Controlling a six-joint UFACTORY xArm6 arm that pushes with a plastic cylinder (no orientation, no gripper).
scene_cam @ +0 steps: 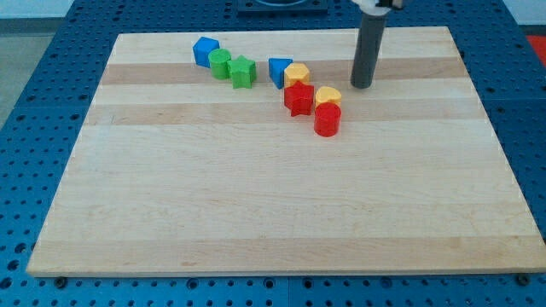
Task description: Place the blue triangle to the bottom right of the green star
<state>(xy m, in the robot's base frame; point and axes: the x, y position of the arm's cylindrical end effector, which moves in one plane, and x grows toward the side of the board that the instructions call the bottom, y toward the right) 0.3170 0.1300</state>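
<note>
The blue triangle [278, 70] lies near the view's top centre, just right of the green star [242, 72] with a small gap between them. It touches a yellow block [297, 74] on its right. My tip [362, 85] rests on the board to the right of the blocks, well apart from the blue triangle and a little up and right of a second yellow block [328, 95].
A blue cube [205, 50] and a green cylinder [221, 63] sit left of the green star. A red star [299, 100] and a red cylinder [328, 119] lie below the yellow blocks. The wooden board [273, 196] lies on a blue perforated table.
</note>
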